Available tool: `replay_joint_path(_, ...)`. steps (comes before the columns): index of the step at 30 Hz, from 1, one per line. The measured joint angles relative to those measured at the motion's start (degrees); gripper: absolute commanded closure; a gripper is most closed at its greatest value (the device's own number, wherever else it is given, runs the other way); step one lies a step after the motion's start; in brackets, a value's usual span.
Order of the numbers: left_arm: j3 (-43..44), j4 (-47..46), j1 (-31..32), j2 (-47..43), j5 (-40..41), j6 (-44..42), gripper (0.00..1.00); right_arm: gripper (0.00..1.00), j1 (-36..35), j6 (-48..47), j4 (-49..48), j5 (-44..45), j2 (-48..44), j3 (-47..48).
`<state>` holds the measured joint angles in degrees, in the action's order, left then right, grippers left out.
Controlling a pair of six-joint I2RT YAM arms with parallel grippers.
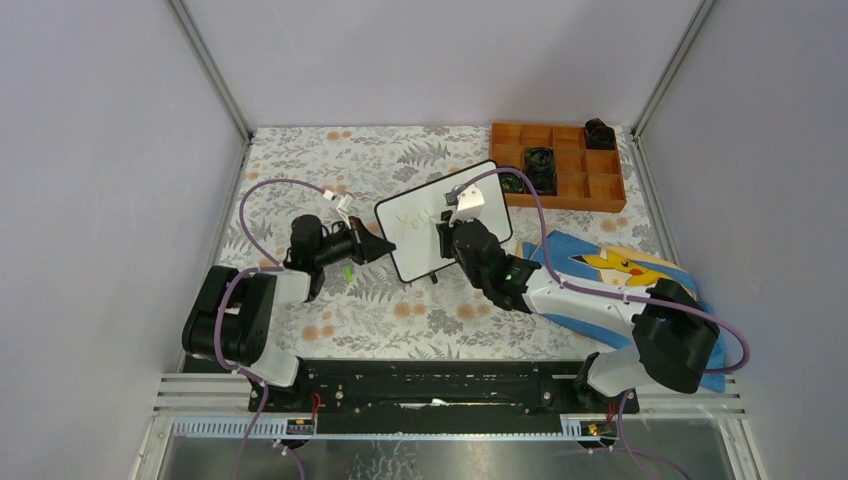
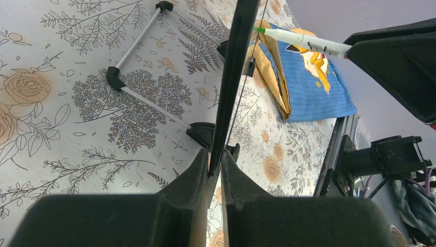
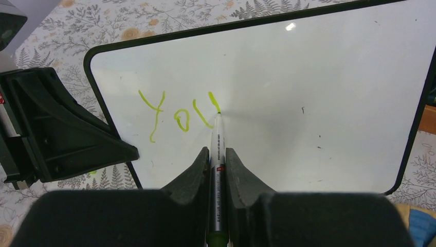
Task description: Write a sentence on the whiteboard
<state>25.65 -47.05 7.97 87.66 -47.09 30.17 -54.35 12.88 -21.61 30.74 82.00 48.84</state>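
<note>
The whiteboard (image 1: pixel 440 215) is a small white board with a thin black frame, and it stands tilted over the floral table. My left gripper (image 1: pixel 378 245) is shut on its left edge; in the left wrist view the board (image 2: pixel 234 67) shows edge-on between the closed fingertips of that gripper (image 2: pixel 215 154). My right gripper (image 3: pixel 218 152) is shut on a silver marker (image 3: pixel 217 139) with a green end. The marker's tip touches the board (image 3: pixel 308 77) at the last stroke of the sentence (image 3: pixel 177 116), which reads "You" in green.
An orange compartment tray (image 1: pixel 560 165) with black parts stands at the back right. A blue Pikachu cloth (image 1: pixel 610 265) lies under the right arm. A small green cap (image 1: pixel 347 271) lies near the left gripper. Thin white rods with black corners (image 2: pixel 149 100) are the board's own legs, behind it.
</note>
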Motion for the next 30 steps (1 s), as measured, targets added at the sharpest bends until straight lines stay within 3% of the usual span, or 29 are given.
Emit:
replay_joint_path(20,0.1,0.6,0.2,-0.3,0.1,-0.4,1.00,1.00,0.5,2.2,2.5,0.0,-4.9,-2.7)
replay_joint_path(30,0.3,1.3,0.2,-0.5,0.2,-0.8,1.00,1.00,4.8,3.5,-0.8,1.6,-9.2,-4.3)
